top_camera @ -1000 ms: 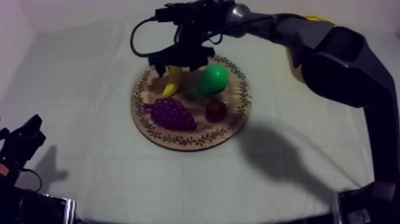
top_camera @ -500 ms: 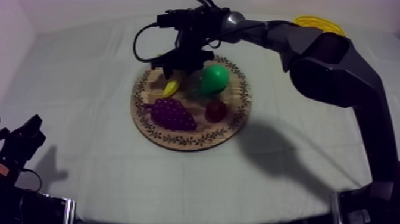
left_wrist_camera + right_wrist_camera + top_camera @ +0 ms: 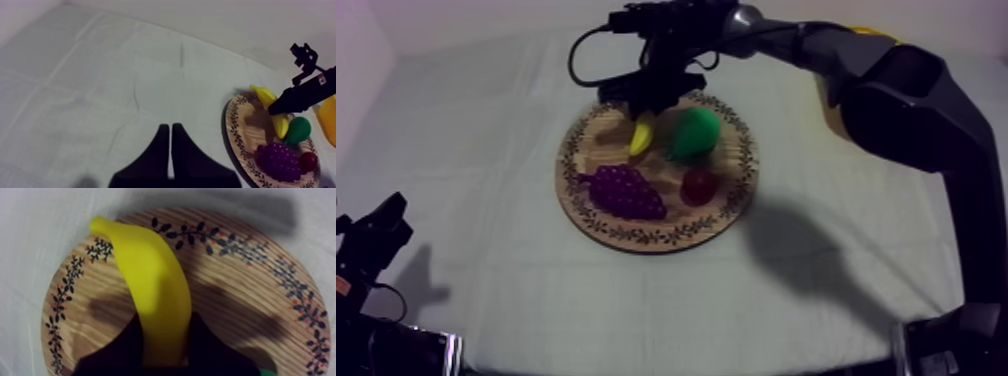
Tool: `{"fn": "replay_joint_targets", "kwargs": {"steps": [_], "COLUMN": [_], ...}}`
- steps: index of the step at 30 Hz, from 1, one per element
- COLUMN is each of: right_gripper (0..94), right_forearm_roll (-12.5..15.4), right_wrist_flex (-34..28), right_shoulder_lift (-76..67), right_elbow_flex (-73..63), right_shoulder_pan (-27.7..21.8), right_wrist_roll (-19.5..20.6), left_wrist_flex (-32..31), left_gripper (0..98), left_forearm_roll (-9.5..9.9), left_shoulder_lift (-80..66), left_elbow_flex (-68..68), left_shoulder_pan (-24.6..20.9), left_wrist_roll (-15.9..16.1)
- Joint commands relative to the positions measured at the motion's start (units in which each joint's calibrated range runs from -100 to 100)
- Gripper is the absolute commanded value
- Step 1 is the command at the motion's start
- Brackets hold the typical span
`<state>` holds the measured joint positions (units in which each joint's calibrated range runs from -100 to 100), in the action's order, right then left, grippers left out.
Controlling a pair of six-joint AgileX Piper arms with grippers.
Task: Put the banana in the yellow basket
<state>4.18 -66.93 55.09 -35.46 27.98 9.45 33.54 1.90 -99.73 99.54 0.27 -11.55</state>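
Yellow banana [image 3: 155, 298]: middle clamped between right jaws, so it can be carried off wooden board [image 3: 636, 235] to basket [image 3: 328, 119]; left jaws pressed together, empty

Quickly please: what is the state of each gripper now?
Left gripper: shut, holding nothing.
Right gripper: shut on the banana.

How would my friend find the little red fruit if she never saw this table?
Look for the round wooden board in the middle of the grey-white cloth. On it, the small red fruit lies next to the green pear and beside the purple grapes. It is the smallest fruit there and the only red one.
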Motion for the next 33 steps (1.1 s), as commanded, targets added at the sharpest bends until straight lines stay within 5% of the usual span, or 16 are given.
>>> {"fn": "replay_joint_targets", "kwargs": {"steps": [1, 18, 33], "right_gripper": [0.4, 1.1, 1.8], "right_forearm_roll": [0.5, -0.9, -1.2], "right_wrist_flex": [0.0, 8.2, 11.1], "right_shoulder_lift": [-3.7, -42.9, -51.2], "right_elbow_flex": [3.0, 35.8, 42.7], "right_shoulder_pan": [-0.3, -8.0, -22.9], "right_wrist_roll": [-0.4, -2.7, -7.3], "left_wrist_flex": [0.0, 0.0, 0.0], "left_gripper": [0.1, 0.1, 0.1], "left_forearm_roll": [0.02, 0.02, 0.02], "left_shoulder_lift": [0.0, 0.0, 0.0], "left_elbow_flex": [0.0, 0.0, 0.0], "left_shoulder_pan": [0.0, 0.0, 0.0], "left_wrist_roll": [0.0, 0.0, 0.0]}}
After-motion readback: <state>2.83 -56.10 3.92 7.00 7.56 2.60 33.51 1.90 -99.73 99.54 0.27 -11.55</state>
